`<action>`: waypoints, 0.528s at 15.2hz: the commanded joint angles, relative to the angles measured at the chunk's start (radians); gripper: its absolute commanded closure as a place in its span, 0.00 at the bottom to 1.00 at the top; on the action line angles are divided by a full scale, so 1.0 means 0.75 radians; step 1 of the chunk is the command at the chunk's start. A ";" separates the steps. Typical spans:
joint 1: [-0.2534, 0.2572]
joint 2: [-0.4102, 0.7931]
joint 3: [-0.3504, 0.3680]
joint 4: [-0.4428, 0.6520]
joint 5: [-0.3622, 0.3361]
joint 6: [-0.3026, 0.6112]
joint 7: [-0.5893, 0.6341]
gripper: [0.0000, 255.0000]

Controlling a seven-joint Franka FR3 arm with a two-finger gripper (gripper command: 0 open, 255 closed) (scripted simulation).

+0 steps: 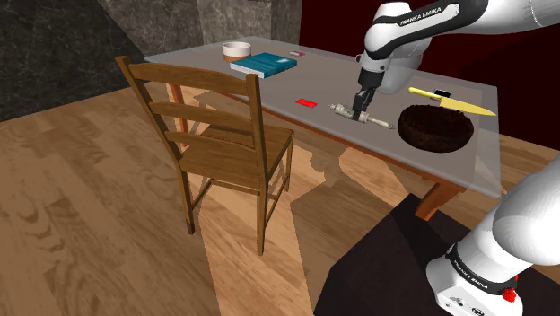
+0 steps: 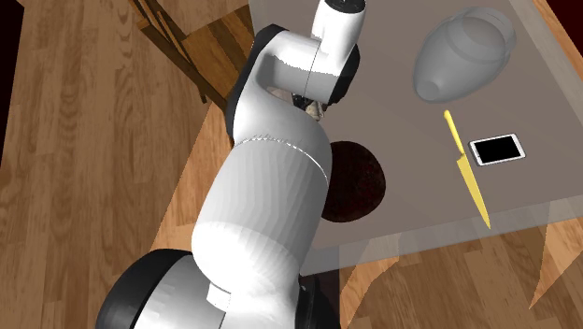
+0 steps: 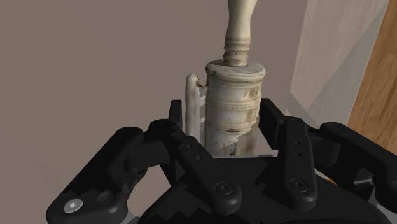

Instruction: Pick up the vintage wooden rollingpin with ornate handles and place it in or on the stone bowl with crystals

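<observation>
Black two-finger gripper [image 3: 226,116] — clamped around cream, worn wooden rolling pin [image 3: 234,95] with turned handles | pin on grey table [image 1: 314,81], by the edge facing the wooden chair [image 1: 224,135] (near dark round stone bowl [image 1: 435,127])

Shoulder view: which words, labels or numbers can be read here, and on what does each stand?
"FRANKA EMIKA": on the arm's upper link.
"FRANKA EMIKA": on the arm's lower link, at the view's lower right.
Teal book: any print on its cover is too small to read.
</observation>
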 commanded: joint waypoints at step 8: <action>0.001 -0.036 0.003 0.106 -0.010 -0.141 0.013 1.00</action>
